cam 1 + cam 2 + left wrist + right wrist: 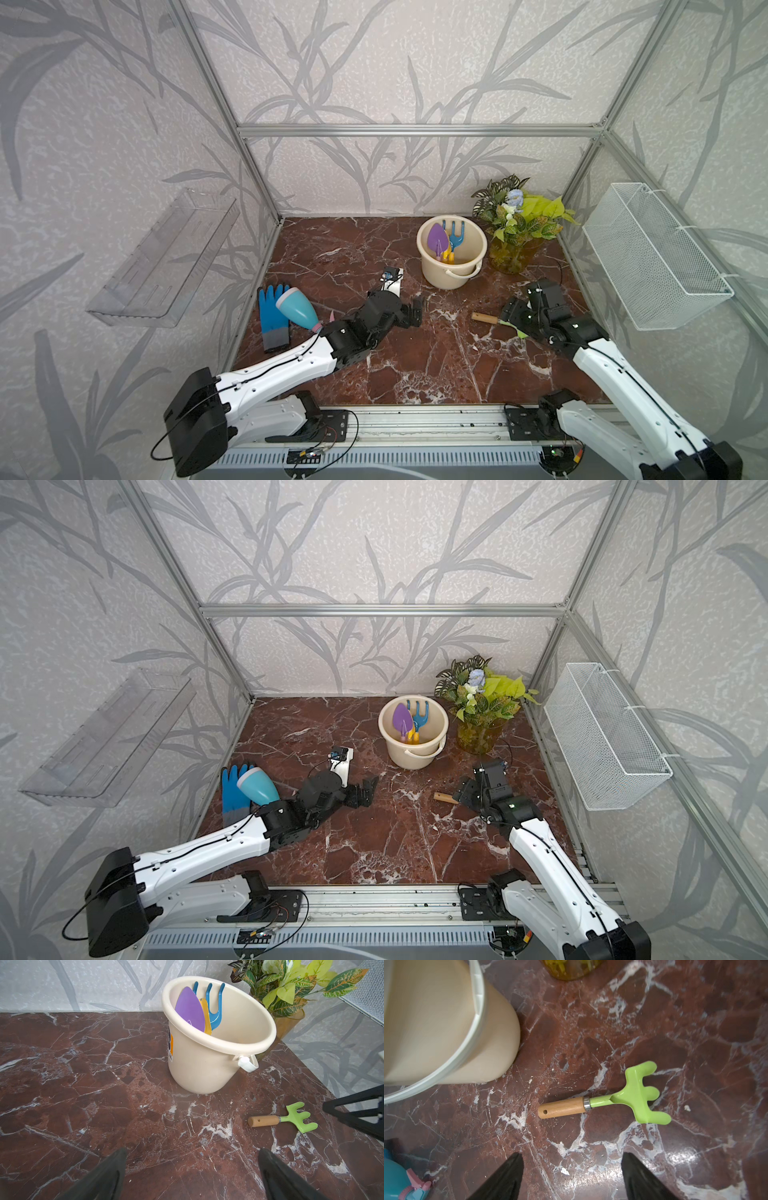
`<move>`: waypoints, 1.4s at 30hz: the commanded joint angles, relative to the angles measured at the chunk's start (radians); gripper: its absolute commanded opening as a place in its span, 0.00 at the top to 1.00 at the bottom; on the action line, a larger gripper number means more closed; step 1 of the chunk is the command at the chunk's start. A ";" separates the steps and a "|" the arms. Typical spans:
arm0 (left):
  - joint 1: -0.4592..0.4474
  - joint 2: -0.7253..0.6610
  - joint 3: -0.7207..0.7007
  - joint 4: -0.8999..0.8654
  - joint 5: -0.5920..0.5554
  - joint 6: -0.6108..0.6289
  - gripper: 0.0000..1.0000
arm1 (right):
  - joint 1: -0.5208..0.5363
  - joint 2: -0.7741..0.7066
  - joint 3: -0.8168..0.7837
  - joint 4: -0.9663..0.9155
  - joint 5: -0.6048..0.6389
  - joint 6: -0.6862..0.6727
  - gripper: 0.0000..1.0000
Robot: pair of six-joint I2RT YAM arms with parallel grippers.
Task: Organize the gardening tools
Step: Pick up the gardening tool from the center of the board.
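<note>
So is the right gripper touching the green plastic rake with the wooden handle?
Apart. The right wrist view shows bare marble tabletop between the open right gripper and the green rake.

Light bright, even, diffuse in all views. Shadows soft: a faint one under the rake (602,1103), a darker one at the bucket's (436,1022) foot. White glare on the tabletop (681,1157) just beside the right hand (571,1155). Bucket blurred, close to lens. Both top views wide-angle, stretched toward the edges.

Polished marble-look tabletop (695,1032), rake (598,1100) with matt wooden handle, smooth plastic bucket (199,1068)
</note>
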 commanded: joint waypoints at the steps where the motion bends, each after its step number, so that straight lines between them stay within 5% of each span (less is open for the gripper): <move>1: 0.006 -0.015 -0.002 0.016 0.007 -0.011 0.00 | -0.037 0.030 -0.040 0.119 -0.108 0.101 0.22; 20: 0.006 -0.033 -0.041 0.026 -0.005 -0.027 0.00 | -0.150 0.325 -0.131 0.426 -0.255 0.259 0.36; 42: 0.006 -0.065 -0.067 0.022 -0.016 -0.038 0.00 | -0.187 0.559 -0.002 0.416 -0.239 0.217 0.58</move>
